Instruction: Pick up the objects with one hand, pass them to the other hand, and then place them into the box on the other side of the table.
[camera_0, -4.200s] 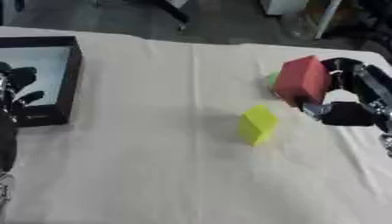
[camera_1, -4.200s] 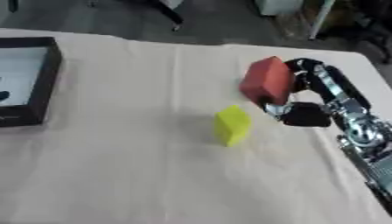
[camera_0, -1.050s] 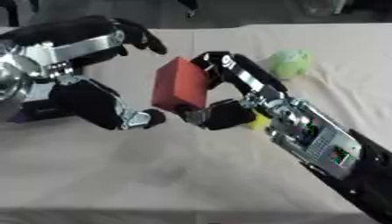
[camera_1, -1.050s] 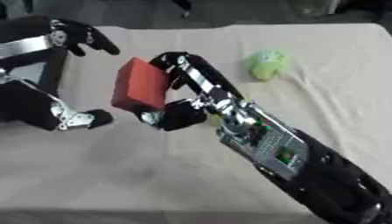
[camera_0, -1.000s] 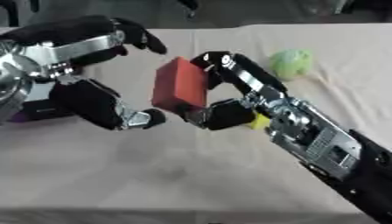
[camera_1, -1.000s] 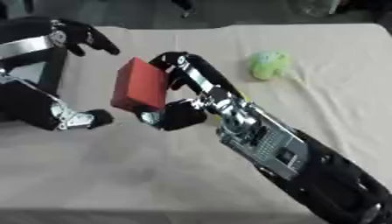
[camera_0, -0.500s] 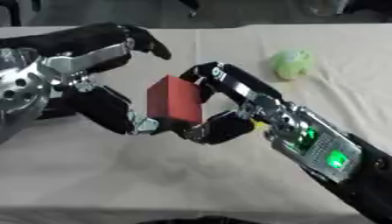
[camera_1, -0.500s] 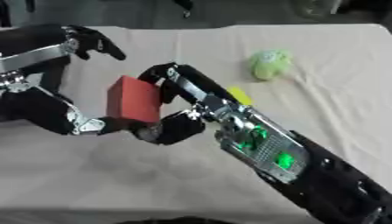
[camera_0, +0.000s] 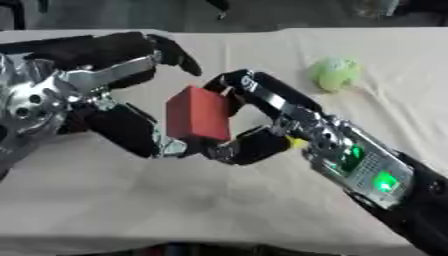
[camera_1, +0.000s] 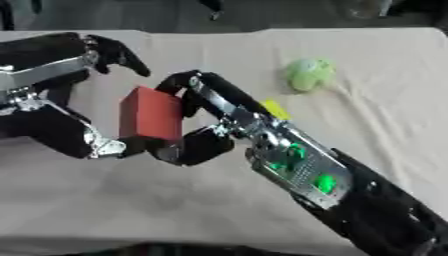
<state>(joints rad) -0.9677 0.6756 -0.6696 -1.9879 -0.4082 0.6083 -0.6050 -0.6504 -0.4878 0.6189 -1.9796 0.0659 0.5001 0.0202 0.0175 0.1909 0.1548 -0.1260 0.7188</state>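
A red block (camera_0: 199, 120) hangs above the table between my two hands. My right hand (camera_0: 282, 116) reaches in from the lower right and is shut on it, fingers curled over its top edge and thumb pressed under its lower corner. My left hand (camera_0: 44, 100) sits just left of the block, open, with its fingers (camera_0: 162, 50) spread above it and its thumb (camera_0: 144, 137) reaching to the block's lower left edge. A green ball (camera_0: 334, 73) lies on the cloth at the upper right. Only a sliver of the yellow block (camera_1: 274, 108) shows behind my right arm.
The table (camera_0: 131, 200) is covered with a cream cloth, bare in front of the hands. My right forearm (camera_0: 376, 175), with green lights, crosses the lower right. Dark floor and chair legs show past the far edge. The black box's edge shows behind my left hand.
The red block has moved left toward my left hand, still in my right hand. My left thumb has closed in to the block's lower edge. The ball has stayed put.
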